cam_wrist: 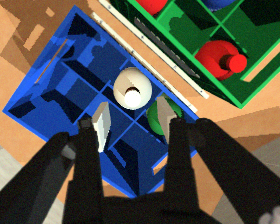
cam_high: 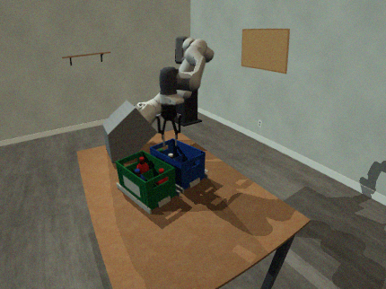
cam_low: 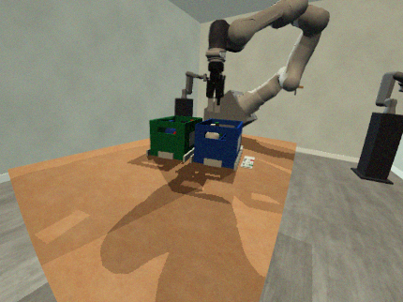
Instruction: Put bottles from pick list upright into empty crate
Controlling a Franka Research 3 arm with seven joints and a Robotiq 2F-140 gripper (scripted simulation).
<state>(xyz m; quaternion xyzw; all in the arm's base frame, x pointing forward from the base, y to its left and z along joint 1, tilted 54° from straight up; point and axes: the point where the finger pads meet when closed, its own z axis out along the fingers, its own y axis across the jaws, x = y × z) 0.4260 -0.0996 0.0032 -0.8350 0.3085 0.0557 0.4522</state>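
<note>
The gripper (cam_high: 170, 143) (cam_low: 214, 105) (cam_wrist: 133, 122) is open and empty, pointing down above the blue crate (cam_high: 188, 174) (cam_low: 217, 149) (cam_wrist: 30, 90). In that crate a white bottle (cam_high: 171, 155) (cam_wrist: 131, 90) stands upright, beyond the fingertips in the wrist view. A green bottle (cam_wrist: 156, 123) is in the compartment beside it, partly hidden by the right finger. The green crate (cam_high: 156, 200) (cam_low: 164, 145) holds a red bottle (cam_high: 142, 165), another red bottle (cam_wrist: 217, 57) and a blue bottle (cam_high: 138, 174) (cam_wrist: 217, 3). The pick list (cam_low: 248, 162) lies beside the blue crate, too small to read.
The crates stand side by side on the wooden table (cam_high: 179, 245) (cam_low: 117, 190), with pale rails (cam_wrist: 150, 55) along their bases and a narrow gap between. A large grey block (cam_high: 130, 135) stands behind them. The crate walls and dividers surround the bottles.
</note>
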